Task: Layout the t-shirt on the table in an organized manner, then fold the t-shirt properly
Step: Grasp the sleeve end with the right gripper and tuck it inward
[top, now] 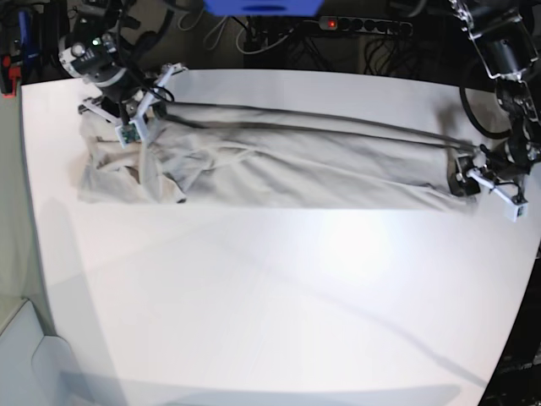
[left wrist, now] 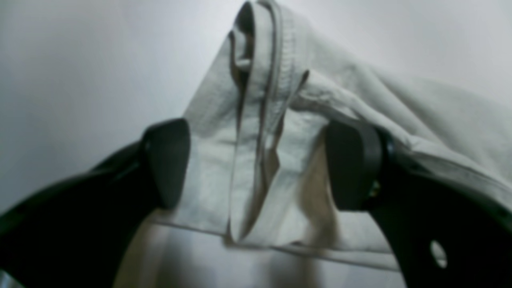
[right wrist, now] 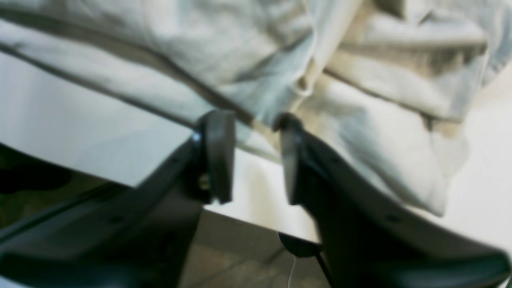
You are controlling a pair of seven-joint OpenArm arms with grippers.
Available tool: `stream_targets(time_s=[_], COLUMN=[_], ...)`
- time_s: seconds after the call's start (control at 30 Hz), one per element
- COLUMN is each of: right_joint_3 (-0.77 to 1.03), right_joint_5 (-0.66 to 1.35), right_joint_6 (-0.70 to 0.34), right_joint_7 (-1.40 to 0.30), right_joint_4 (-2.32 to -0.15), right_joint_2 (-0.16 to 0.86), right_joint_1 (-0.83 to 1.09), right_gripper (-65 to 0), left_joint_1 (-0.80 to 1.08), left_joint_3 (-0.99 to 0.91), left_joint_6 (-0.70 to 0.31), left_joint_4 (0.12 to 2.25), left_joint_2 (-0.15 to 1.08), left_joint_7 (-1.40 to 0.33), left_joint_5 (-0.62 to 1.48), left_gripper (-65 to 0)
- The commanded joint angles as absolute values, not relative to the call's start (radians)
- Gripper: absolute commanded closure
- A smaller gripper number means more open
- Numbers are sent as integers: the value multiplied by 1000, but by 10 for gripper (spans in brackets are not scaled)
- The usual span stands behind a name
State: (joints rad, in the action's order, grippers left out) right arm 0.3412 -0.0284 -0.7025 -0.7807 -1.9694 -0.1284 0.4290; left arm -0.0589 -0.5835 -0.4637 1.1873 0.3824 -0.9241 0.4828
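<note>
Beige shirt (top: 279, 156) stretched long across bench (top: 270, 304), axis side to side. Left gripper (left wrist: 256, 164) parted, bunched cloth between. Right gripper (right wrist: 256, 160) parted, cloth edge at tips.

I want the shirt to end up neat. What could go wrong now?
1. The t-shirt is stretched long between the arms, with a bunched, wrinkled heap at one end. Folding it now would likely trap those creases.
2. The right gripper has its jaws apart at the cloth edge, so that end may slip free.
3. The left gripper straddles several gathered layers near the table edge; pulling might drag cloth off.
</note>
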Motion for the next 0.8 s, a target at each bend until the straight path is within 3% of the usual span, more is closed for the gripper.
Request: stream_targets(time_s=[0.0,0.1,0.37,0.77], right_joint_3=[343,344,392,384], right_joint_5=[-18,-16,-16,-16], right_joint_6=[-698,-698,-698,-698], right_joint_7=[-765,-765,-762,-766], right_joint_4=[-1986,-1989,-2015,-2012], right_joint_2=[-125,-122,-119,-125], right_joint_1=[443,453,461,272], right_gripper=[-250,-296,-294,-295], left_joint_1=[-70,-70,-58,-70], left_joint_3=[-588,-590,-590,-688], left_joint_6=[-461,-461,-463,-463], left_joint_4=[1208,1208,1210,1208], left_joint_2=[404,404,432,464], left_joint_7=[-915,-915,-915,-915], left_joint_5=[498,498,498,499], left_gripper=[-521,-521,-521,-521])
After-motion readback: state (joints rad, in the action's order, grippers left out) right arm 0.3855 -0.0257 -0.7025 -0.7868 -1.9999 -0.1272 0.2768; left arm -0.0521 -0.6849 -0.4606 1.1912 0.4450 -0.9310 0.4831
